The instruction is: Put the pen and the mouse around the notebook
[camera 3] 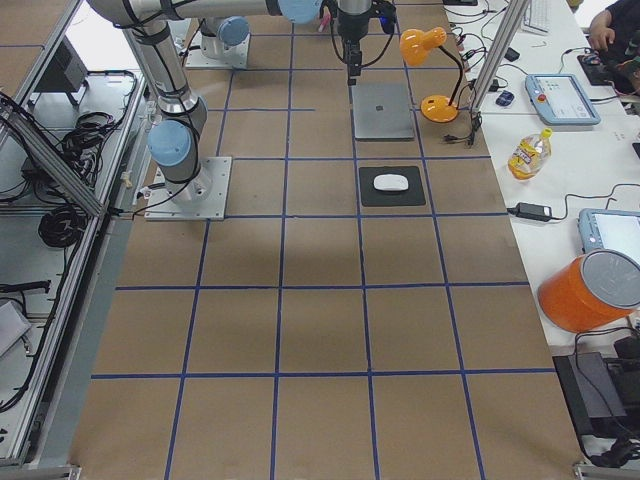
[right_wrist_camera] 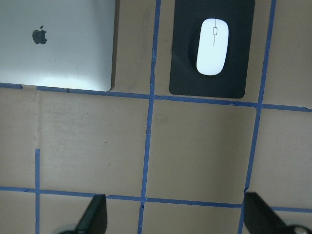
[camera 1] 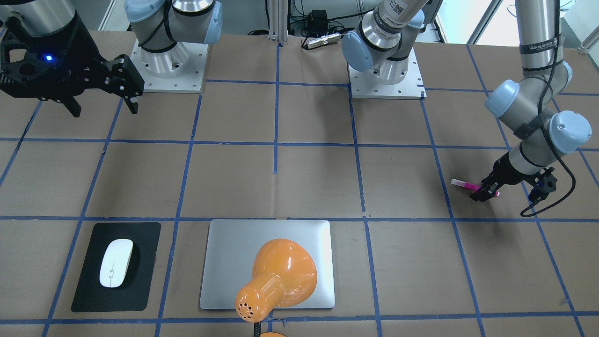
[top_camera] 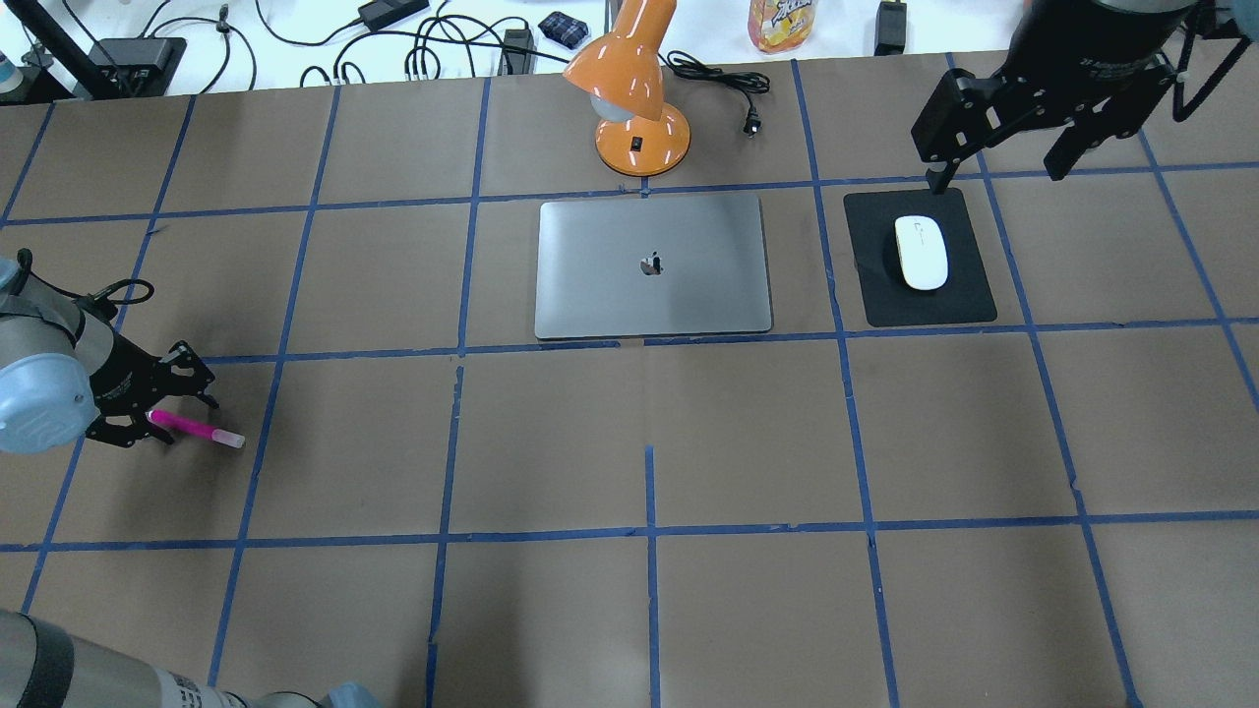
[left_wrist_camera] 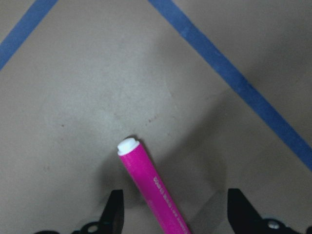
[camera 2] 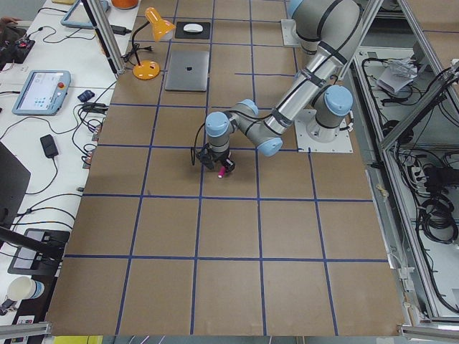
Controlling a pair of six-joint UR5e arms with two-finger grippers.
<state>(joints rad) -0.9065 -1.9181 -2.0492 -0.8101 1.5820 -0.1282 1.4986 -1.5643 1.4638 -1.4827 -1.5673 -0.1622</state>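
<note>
The magenta pen [camera 1: 463, 185] [top_camera: 197, 428] [left_wrist_camera: 151, 185] lies flat on the brown table on my left side, far from the notebook. My left gripper [camera 1: 486, 192] [top_camera: 162, 408] [left_wrist_camera: 175, 214] is low over it and open, one finger on each side of the barrel, not touching. The silver notebook [camera 1: 234, 252] [top_camera: 651, 265] [right_wrist_camera: 58, 44] lies at the table's far middle. The white mouse [camera 1: 116, 262] [top_camera: 922, 252] [right_wrist_camera: 212, 46] rests on a black pad beside it. My right gripper [camera 1: 104, 105] [top_camera: 998, 162] [right_wrist_camera: 178, 217] hangs high, open and empty.
The black pad [camera 1: 89, 281] [top_camera: 885, 295] lies right of the notebook. An orange desk lamp [camera 1: 281, 276] [top_camera: 634, 98] stands behind the notebook and leans over it. Blue tape lines grid the table. Cables and a bottle [top_camera: 782, 25] lie beyond the far edge.
</note>
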